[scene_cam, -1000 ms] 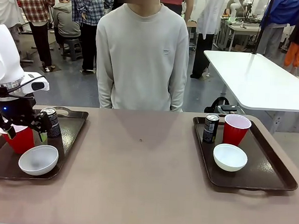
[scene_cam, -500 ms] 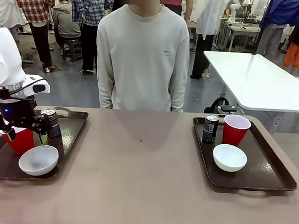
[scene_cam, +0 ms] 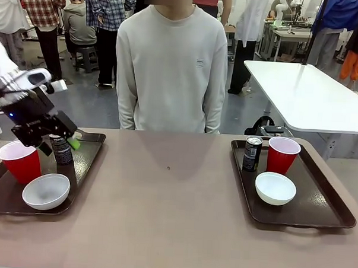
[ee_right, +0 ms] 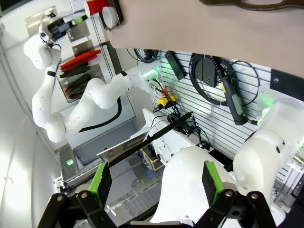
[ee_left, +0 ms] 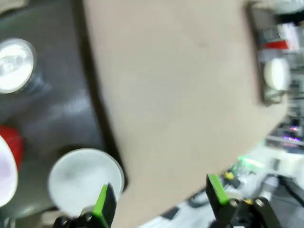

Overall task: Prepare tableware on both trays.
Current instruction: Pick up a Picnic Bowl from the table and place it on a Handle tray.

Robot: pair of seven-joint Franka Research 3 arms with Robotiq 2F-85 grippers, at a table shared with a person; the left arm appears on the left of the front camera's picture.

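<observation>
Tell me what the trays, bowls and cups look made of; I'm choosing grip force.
Trays: likely hard plastic, dark brown and semi-glossy, with moulded rims and cut-out handles. Bowls: smooth, plain white; plastic or ceramic, can't tell. Cups: thin glossy red plastic with white insides, probably easy to crush.

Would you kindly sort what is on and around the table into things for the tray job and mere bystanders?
For the job:
left tray: red cup, white bowl, black can
right tray: red cup, white bowl, black can

Just about:
white table behind
stool
</observation>
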